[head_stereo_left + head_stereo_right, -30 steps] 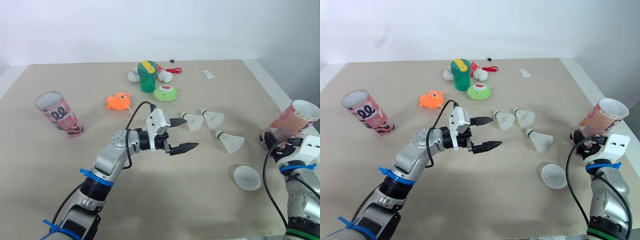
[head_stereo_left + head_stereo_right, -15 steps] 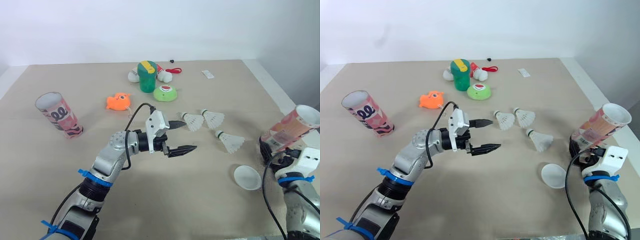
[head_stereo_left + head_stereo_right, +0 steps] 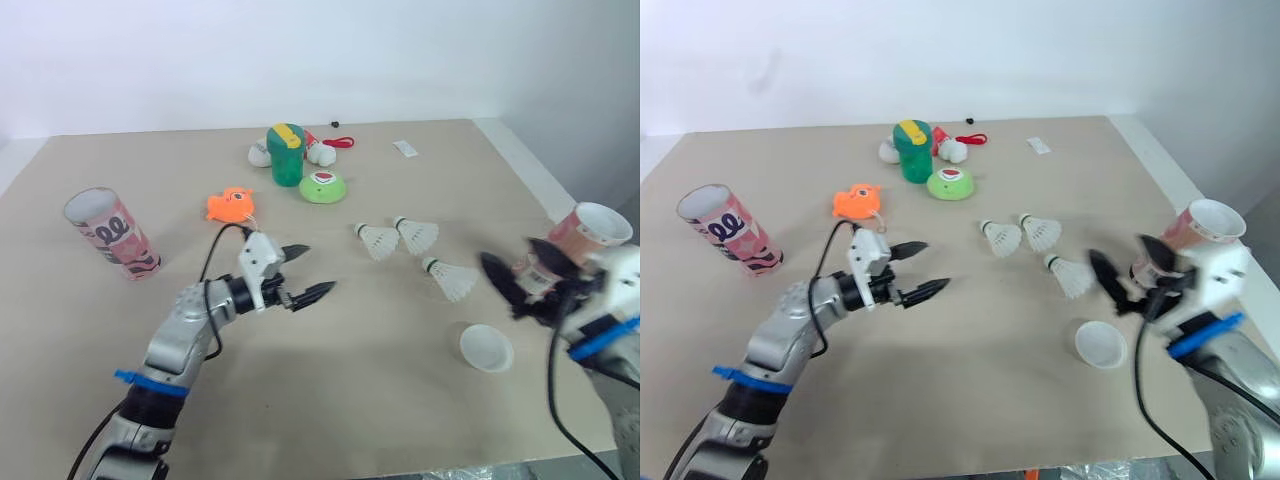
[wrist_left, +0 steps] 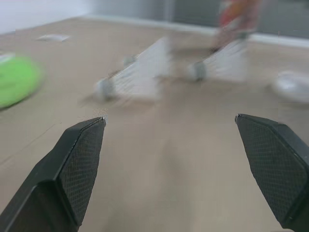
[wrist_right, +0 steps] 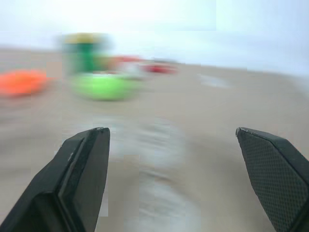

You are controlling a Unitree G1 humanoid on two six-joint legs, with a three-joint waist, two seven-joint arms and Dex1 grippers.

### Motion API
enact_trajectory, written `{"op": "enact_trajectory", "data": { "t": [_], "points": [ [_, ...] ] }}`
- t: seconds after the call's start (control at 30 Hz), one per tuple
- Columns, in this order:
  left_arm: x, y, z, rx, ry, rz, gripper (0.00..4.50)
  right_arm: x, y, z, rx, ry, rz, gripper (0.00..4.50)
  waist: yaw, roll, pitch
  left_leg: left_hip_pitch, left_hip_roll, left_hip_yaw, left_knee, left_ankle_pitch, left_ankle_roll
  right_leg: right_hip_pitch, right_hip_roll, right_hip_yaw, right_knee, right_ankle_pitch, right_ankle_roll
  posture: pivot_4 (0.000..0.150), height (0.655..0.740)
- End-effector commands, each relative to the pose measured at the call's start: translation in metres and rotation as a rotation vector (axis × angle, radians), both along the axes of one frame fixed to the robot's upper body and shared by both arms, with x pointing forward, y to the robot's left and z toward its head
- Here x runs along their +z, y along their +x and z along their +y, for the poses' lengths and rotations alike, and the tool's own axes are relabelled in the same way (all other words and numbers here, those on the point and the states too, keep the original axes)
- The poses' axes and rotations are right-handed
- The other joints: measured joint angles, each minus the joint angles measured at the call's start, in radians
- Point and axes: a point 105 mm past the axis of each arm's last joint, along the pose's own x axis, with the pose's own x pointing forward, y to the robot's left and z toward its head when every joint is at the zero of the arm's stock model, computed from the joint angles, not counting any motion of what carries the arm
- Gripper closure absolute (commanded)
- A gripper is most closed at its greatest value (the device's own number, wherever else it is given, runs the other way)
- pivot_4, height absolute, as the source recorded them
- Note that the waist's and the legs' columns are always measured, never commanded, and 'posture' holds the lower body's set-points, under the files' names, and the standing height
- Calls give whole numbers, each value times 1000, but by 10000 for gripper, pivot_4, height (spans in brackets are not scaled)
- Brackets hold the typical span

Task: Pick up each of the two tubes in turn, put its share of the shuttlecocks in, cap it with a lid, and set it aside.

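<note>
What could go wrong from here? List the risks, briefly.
1. The right tube stands near the edge of the table, just behind the open right hand; a bump could tip it over or off.
2. That hand is also close to the nearest shuttlecock and the lid; a careless sweep might scatter them.

You have a matt beige table top [image 3: 350,400], a printed card tube [image 3: 110,233] with slight sheen, white shuttlecocks [image 3: 382,242] with ribbed skirts, a smooth translucent plastic lid [image 3: 486,348], a glossy green plastic cup [image 3: 287,155], matt black cross-hatched fingers [image 4: 82,164] on your left gripper [image 3: 318,268]
</note>
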Motion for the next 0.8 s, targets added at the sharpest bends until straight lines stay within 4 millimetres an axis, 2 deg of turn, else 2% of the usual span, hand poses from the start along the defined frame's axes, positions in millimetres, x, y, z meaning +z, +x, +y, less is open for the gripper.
{"op": "enact_trajectory", "data": {
  "t": [0.03, 0.13, 0.23, 0.43, 0.57, 0.8],
  "points": [
    [18, -4, 35, 230, -45, -106, 0, 15, -1, 63, 311, -41, -17, 333, -5, -3, 2, 0, 0, 0, 0, 0, 0, 0, 0, 0, 0, 0, 0, 1500, 7400],
    [19, -7, 55, 382, -82, -118, 0, 18, 3, 94, 469, -46, -11, 333, 17, -6, 2, -3, 0, -2, 1, 1, -1, 0, 0, -2, -2, 1, 1, 1500, 7400],
    [14, -13, 83, 568, -124, -111, 0, 9, 4, 119, 618, -67, 20, 333, 22, -8, 2, -6, 0, -2, 1, 1, -1, 0, -1, -3, -6, 1, 2, 1500, 7400],
    [-10, -26, 141, 1048, -159, -70, 0, -10, 14, 160, 776, -67, 37, 333, 23, -11, 1, -8, -2, -1, 1, -1, -1, -1, -4, -2, -9, 2, 3, 1500, 7400],
    [-20, -23, 163, 1171, -149, -55, 0, -4, 20, 179, 819, -49, 3, 333, 22, -12, 1, -7, 0, -2, 1, 0, -1, -1, -1, -3, -8, 3, 2, 1500, 7400],
    [-31, -1, 192, 1241, -143, -23, 0, 1, 25, 190, 822, -14, -21, 333, 23, -13, 1, -7, 0, -2, 2, 2, -2, 0, -1, -3, -7, 6, 2, 1500, 7400]
  ]
}}
